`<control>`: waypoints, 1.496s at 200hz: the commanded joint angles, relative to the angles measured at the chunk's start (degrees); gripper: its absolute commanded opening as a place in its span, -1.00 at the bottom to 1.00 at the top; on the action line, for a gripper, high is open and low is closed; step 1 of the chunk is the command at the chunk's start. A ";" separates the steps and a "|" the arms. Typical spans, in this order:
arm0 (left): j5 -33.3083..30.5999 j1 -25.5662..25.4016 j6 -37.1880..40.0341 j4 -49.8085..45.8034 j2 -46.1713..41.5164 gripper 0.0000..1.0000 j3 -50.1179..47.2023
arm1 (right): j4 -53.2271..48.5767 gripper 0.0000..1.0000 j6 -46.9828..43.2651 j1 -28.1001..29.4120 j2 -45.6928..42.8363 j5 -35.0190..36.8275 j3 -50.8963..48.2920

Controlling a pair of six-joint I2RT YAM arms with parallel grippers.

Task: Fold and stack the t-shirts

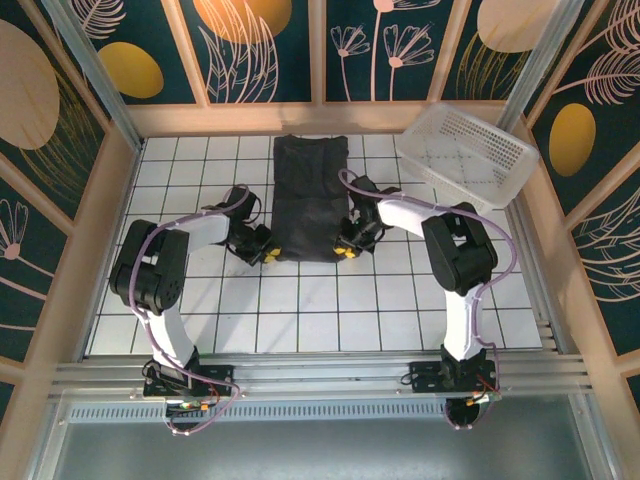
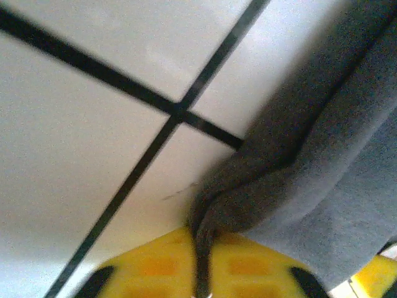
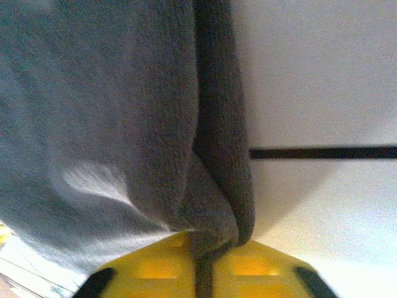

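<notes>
Charcoal-grey cloth: one t-shirt (image 1: 310,195) lies in the upper centre of the top view on the white tiled table (image 1: 300,310). It is folded to a long rectangle, and its long axis runs from the top to the bottom of the frame. Which end is the collar I cannot tell. One white perforated basket (image 1: 470,150) sits at the upper right, apart from the shirt.

Two arms rise from the lower edge, elbows bent outward and forearms angled in toward the shirt's lower corners. The left gripper (image 1: 268,256) is at the lower left corner and the right gripper (image 1: 345,252) at the lower right. In each wrist view the yellow fingers (image 2: 155,267) are pressed together, with a fold of the shirt's edge pinched between them.
</notes>
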 commanded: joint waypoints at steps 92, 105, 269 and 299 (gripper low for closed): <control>-2.83 -0.06 2.08 -8.67 -10.30 -1.00 10.18 | -10.59 -1.00 -0.30 -5.06 -4.07 -1.31 16.46; -0.21 -0.17 2.55 -8.72 -12.14 -1.00 5.43 | -11.09 -1.00 -1.23 -4.83 -5.21 -4.38 12.20; -6.58 -2.16 0.46 -15.72 -30.63 -1.00 -2.83 | -18.85 -1.00 3.42 0.00 -16.27 -8.10 3.86; -7.96 0.28 -0.52 -12.13 -26.49 -1.00 3.15 | -19.58 -1.00 5.70 -2.90 -10.76 -8.74 14.66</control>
